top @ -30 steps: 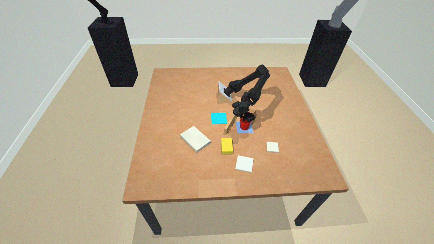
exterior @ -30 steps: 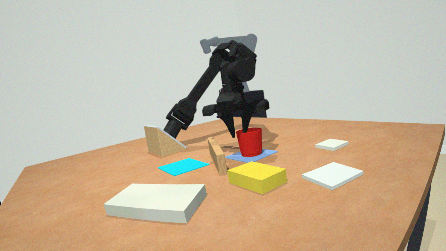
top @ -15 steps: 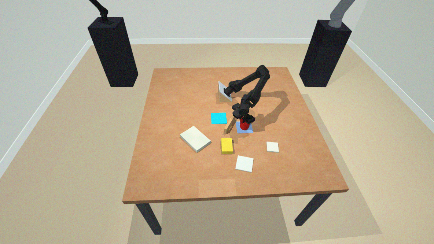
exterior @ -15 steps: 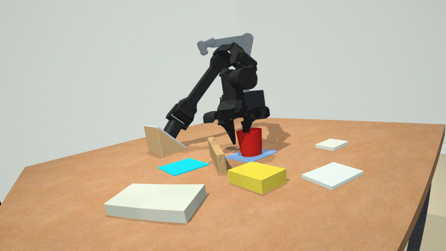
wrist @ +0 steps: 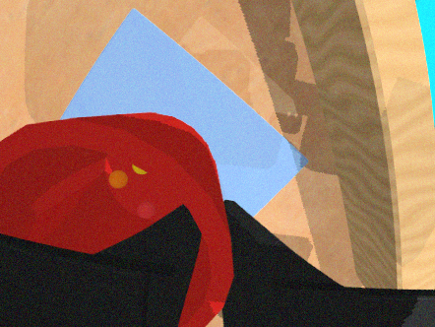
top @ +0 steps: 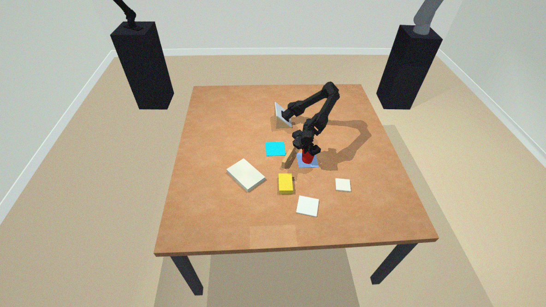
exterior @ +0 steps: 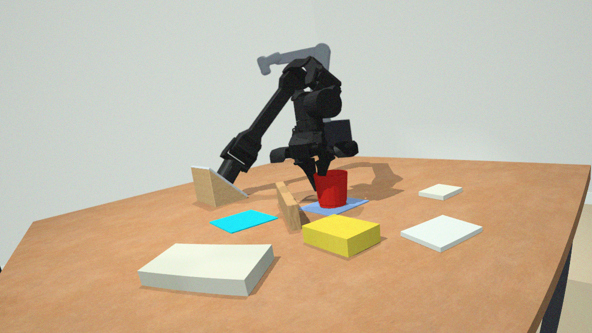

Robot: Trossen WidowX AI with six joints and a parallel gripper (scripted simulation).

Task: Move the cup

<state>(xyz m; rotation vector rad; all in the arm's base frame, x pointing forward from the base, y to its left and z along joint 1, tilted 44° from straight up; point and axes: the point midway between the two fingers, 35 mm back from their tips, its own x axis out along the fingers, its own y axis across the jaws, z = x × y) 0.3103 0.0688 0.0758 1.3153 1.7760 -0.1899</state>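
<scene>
At frame centre, we see the gripper (exterior: pixel 316 171) pinching the red cup's (exterior: pixel 331 189) wall, one finger inside, above the light-blue pad (exterior: pixel 354 202).

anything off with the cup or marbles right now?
No spill visible. The red cup stands upright on the light-blue pad, marbles inside. The gripper pinches its wall, one finger in, one out.

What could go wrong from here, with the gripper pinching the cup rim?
1. The gripper is shut on one side of the red cup's wall only, one finger inside: lifting may tilt it and spill the marbles.
2. The upright wooden board stands between the blue pad and the cyan pad: a low carry could hit it.
3. A thin-wall pinch may slip.
</scene>
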